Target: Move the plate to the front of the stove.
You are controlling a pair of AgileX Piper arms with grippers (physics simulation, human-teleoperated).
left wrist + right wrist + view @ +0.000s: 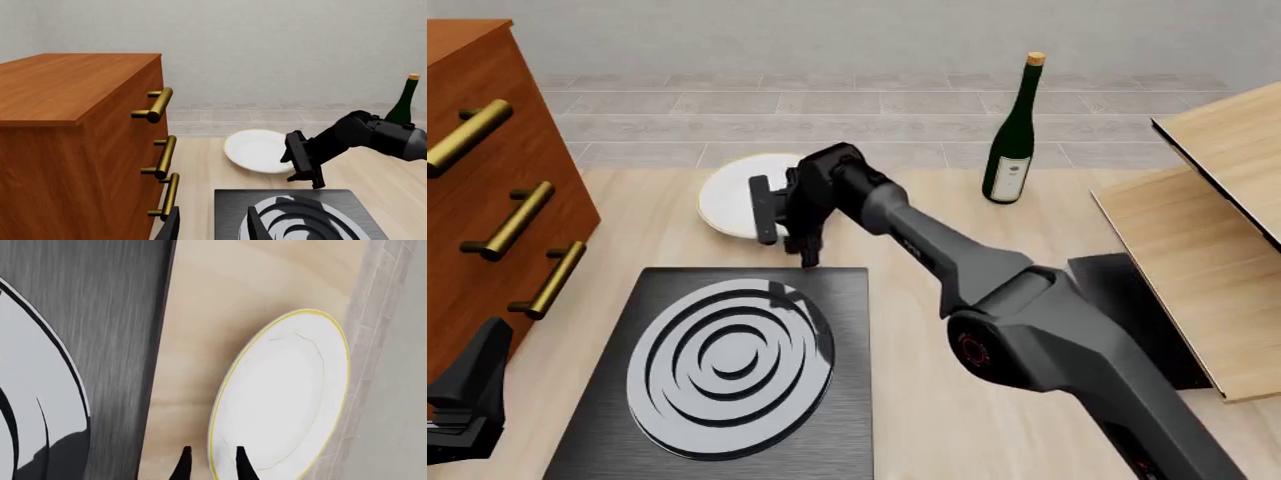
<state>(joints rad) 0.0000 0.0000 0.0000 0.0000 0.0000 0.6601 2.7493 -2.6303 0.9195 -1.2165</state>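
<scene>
One plate [729,200], one stove [734,372], two arms.

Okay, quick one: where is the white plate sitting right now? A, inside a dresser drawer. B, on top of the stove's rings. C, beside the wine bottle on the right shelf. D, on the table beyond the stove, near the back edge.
D: the plate lies flat on the table past the stove.

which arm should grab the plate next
Right. The right hand hangs open at the near rim of the round white gold-rimmed plate, its fingertips straddling that rim in the wrist view. The left hand sits far back by the wooden drawer cabinet, beside the black ringed stove.
</scene>
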